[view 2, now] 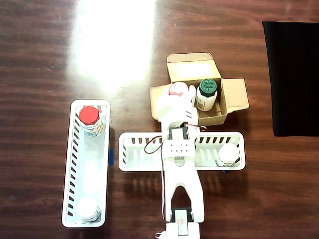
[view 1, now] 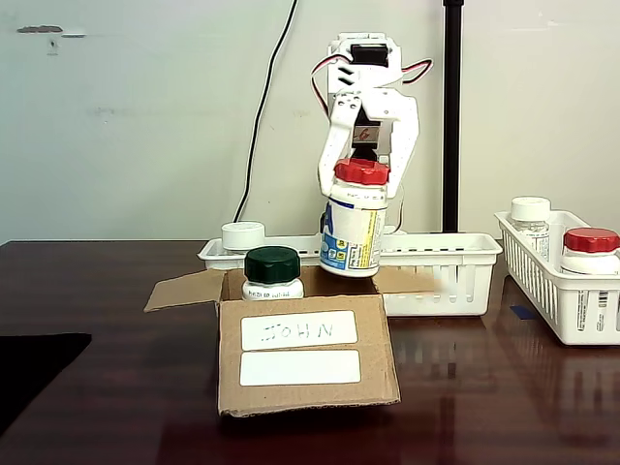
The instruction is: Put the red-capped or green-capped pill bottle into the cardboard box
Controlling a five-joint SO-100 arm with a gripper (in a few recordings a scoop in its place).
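In the fixed view, the cardboard box (view 1: 308, 354) sits near the front of the table (view 1: 97, 291). Inside its left part stands a bottle (view 1: 272, 272). The gripper (view 1: 362, 155) hangs above the box's right part, clasping the pill bottle (view 1: 354, 221) by its cap, the bottle clear of the box floor. Just behind the box lies a basket (view 1: 436, 262) with a bottle (view 1: 243, 235) at its left end. Far right, a second basket (view 1: 562, 291) holds two bottles, one (view 1: 590, 249) nearer, one (view 1: 530, 215) farther back.
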